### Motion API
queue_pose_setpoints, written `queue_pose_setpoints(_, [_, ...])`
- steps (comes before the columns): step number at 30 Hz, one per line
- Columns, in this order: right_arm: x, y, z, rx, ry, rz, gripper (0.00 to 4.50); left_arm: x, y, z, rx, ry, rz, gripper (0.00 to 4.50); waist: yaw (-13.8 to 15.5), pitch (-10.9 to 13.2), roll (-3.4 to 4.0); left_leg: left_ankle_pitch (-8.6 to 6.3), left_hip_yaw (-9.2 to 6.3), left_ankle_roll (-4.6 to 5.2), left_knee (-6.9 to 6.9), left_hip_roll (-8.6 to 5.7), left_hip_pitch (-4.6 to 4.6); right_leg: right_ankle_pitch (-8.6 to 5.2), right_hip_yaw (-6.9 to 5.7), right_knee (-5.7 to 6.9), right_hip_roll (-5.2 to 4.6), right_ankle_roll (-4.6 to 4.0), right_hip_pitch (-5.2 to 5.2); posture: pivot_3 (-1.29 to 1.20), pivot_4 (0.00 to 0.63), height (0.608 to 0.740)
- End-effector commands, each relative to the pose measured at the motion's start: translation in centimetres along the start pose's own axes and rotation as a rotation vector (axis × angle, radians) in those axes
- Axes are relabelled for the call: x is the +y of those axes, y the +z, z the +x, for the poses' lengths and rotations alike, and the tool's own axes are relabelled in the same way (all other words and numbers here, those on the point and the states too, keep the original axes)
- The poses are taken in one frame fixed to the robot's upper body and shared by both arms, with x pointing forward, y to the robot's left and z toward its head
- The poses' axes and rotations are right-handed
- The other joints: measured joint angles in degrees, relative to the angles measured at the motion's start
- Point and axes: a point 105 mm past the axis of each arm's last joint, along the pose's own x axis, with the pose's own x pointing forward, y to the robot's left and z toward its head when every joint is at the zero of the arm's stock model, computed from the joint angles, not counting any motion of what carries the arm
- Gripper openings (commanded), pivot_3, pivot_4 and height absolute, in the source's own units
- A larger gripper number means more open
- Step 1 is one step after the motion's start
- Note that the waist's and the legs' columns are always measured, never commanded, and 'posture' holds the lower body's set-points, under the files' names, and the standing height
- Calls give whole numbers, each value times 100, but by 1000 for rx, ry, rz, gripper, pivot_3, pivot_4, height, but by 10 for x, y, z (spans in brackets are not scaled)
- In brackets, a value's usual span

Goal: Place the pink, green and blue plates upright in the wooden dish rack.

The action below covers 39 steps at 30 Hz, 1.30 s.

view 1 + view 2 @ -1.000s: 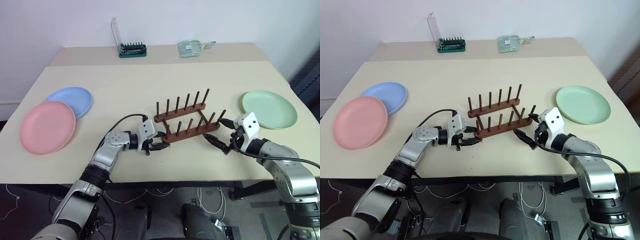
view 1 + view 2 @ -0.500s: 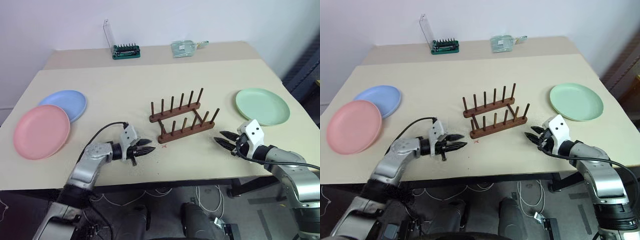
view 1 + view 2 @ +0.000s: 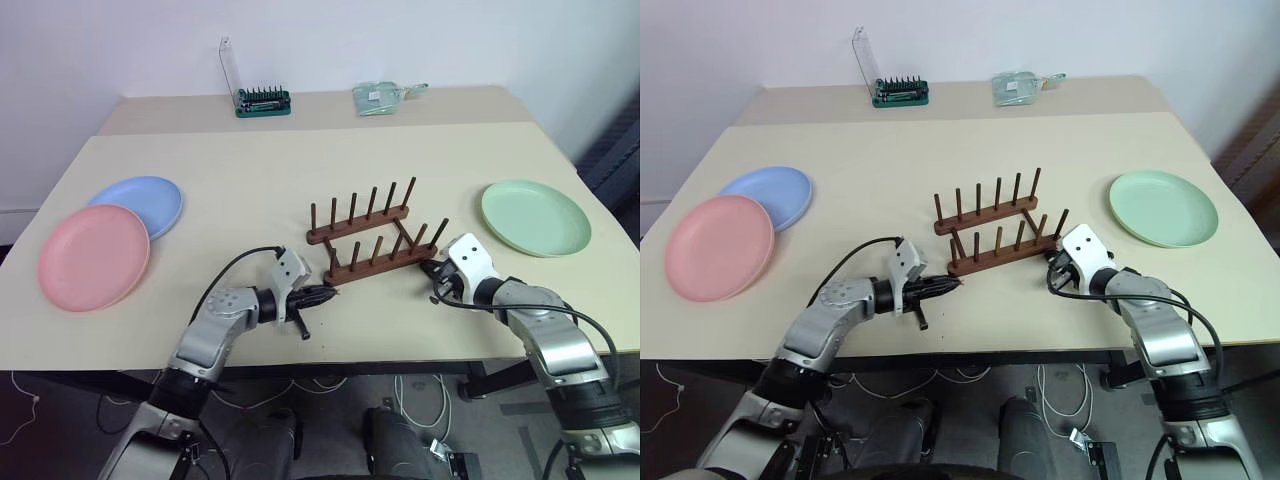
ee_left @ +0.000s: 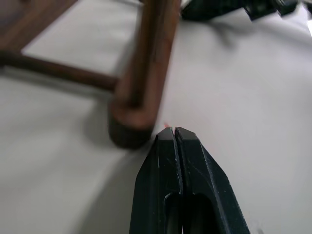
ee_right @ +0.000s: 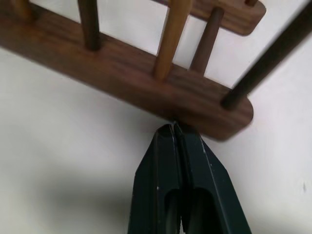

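Rack (image 3: 372, 243) unlabelled, plain pink plate (image 3: 93, 256), no legible writing

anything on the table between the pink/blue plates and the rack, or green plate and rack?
Nothing visible. Bare table lies between the pink plate, the blue plate and the wooden dish rack, and between the green plate and the rack. Its slots are empty. The shut left gripper and right gripper sit at its front rail's ends.
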Motion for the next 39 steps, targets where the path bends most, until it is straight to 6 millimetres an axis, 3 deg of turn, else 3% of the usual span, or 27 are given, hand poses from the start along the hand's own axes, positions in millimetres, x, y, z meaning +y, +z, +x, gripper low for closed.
queue_pose_setpoints(1, [-6,9,10,-28,-46,-25,19,27,-6,0,12,172,47,3,-10,-1,0,0,0,0,0,0,3,0,0,1,0,0,2,0,150,740])
queue_pose_setpoints(6, [-18,24,27,-71,-115,-48,19,62,-3,2,5,370,85,3,-58,-1,0,0,3,0,-5,1,17,0,0,3,2,0,9,0,150,740])
queue_pose_setpoints(18, [-25,33,50,-101,-148,-63,19,93,2,5,1,546,146,3,-59,-2,1,1,2,-2,-8,-3,23,2,1,5,2,1,12,0,150,740])
queue_pose_setpoints(25, [-23,31,49,-107,-151,-56,19,95,-2,4,11,559,146,3,-75,-2,2,1,2,-2,-10,-2,28,2,1,7,2,1,13,0,150,740])
queue_pose_setpoints(30, [-24,29,47,-103,-154,-55,19,83,-7,0,-2,462,111,3,-103,-2,2,1,3,-2,-12,-2,30,2,2,7,2,1,13,0,150,740])
queue_pose_setpoints(34, [-25,28,49,-96,-151,-59,19,62,-2,3,-35,313,75,3,-99,-2,2,1,5,-2,-29,-1,40,2,3,7,2,0,13,0,150,740])
queue_pose_setpoints(39, [-27,32,56,-100,-152,-58,19,71,-1,17,6,389,109,3,-52,-2,2,1,5,-2,-29,-2,48,1,4,0,2,1,28,0,150,740])
